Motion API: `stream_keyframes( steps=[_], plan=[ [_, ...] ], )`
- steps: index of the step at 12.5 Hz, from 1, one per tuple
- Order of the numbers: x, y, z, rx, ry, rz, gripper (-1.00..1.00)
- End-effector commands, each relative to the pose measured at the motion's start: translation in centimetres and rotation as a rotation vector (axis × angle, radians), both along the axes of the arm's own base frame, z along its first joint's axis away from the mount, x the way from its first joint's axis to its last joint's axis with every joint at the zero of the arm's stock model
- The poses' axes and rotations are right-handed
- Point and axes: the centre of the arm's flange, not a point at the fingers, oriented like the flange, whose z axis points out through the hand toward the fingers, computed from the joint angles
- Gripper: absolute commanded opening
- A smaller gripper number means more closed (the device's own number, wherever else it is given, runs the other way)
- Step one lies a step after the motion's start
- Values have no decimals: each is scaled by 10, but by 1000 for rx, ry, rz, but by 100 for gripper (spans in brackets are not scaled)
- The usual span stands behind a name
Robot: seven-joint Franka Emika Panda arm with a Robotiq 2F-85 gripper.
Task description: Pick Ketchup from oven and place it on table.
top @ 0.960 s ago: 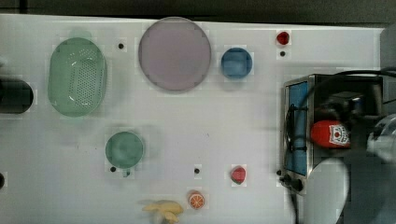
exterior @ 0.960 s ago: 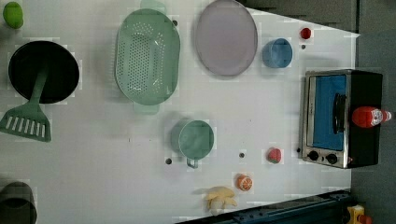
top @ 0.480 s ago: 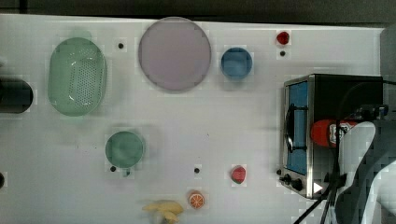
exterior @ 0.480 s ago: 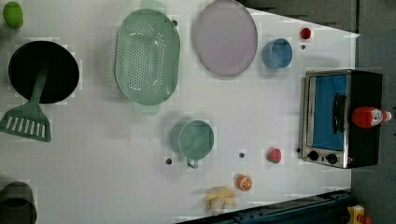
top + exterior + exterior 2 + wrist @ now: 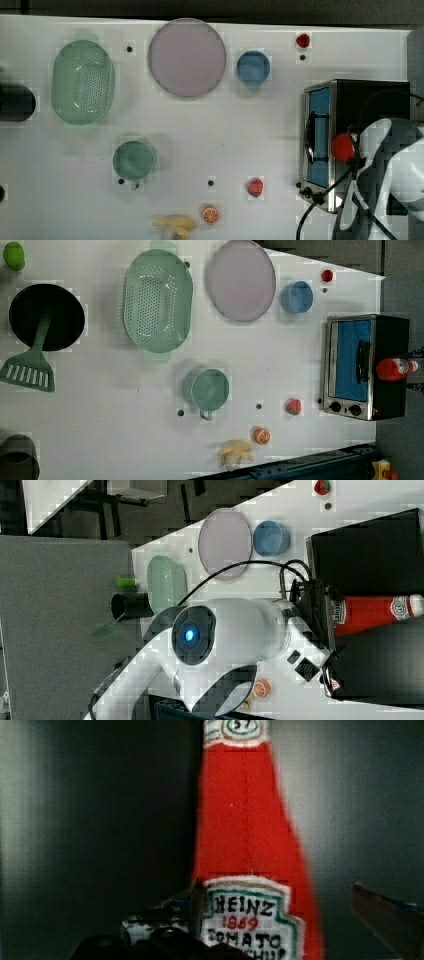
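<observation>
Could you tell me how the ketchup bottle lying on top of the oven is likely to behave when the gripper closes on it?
The ketchup bottle shows stitched seams and embroidered lettering, so it is probably soft and light and may squash when the gripper closes on it. It lies on its side on the oven; being rounded, it could roll if nudged. The cloth-like surface looks unlikely to slip.

The top view and the left view both look almost straight down on the whole worktop (image 5: 240, 130), sharing the toaster oven (image 5: 350, 145) at each picture's right. The right view looks from close behind the arm (image 5: 225, 635), while the wrist view sits right against the ketchup bottle (image 5: 250, 845).
</observation>
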Motion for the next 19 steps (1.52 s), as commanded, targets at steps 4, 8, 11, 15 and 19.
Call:
stream_keyframes(
  steps=[4,8,11,15,19],
  plan=[
    [0,14,-10,17,-94,-23,100],
    [-4,15,-13,24,-88,-26,29],
    [0,14,8,9,-119,-15,29],
    [36,43,110,-75,-181,128,29],
    [63,116,204,-56,-161,282,29]
  ],
)
